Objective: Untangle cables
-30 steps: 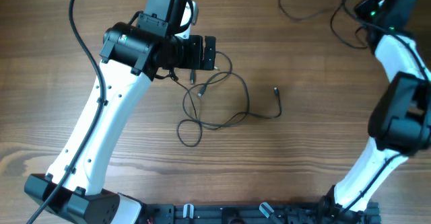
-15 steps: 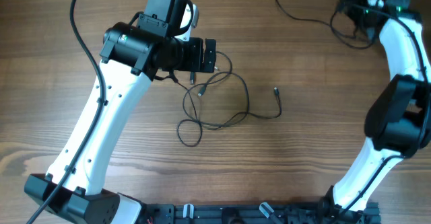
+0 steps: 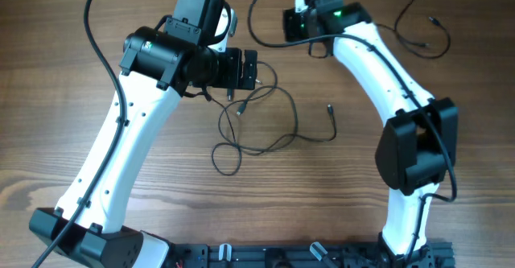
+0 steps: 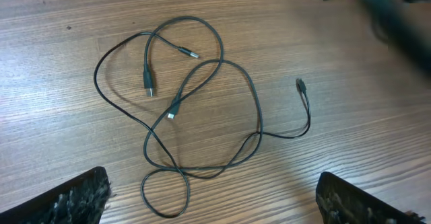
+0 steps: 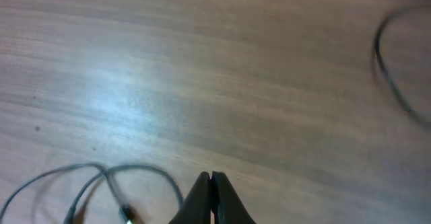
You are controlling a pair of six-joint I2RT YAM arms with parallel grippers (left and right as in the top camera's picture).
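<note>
A tangle of thin black cables [image 3: 261,119] with several plug ends lies on the wood table, in full view in the left wrist view [image 4: 195,96]. One loose plug end [image 3: 330,109] lies right of the tangle. My left gripper [image 3: 251,65] hovers over the tangle's upper left, fingers wide open and empty [image 4: 215,197]. My right gripper [image 3: 291,22] is at the top centre, above the tangle, jaws shut with nothing visible between them [image 5: 212,182]. A blurred cable [image 5: 101,177] lies at the lower left of the right wrist view.
Another black cable [image 3: 422,35] lies at the far right top of the table, and a cable loop [image 3: 256,14] lies by my right gripper. A cable arc [image 5: 394,83] shows at the right of the right wrist view.
My right arm has swung from the far right corner leftward to the top centre. The cable at the top has stayed about where it was. My left arm and the tangle have not moved.
</note>
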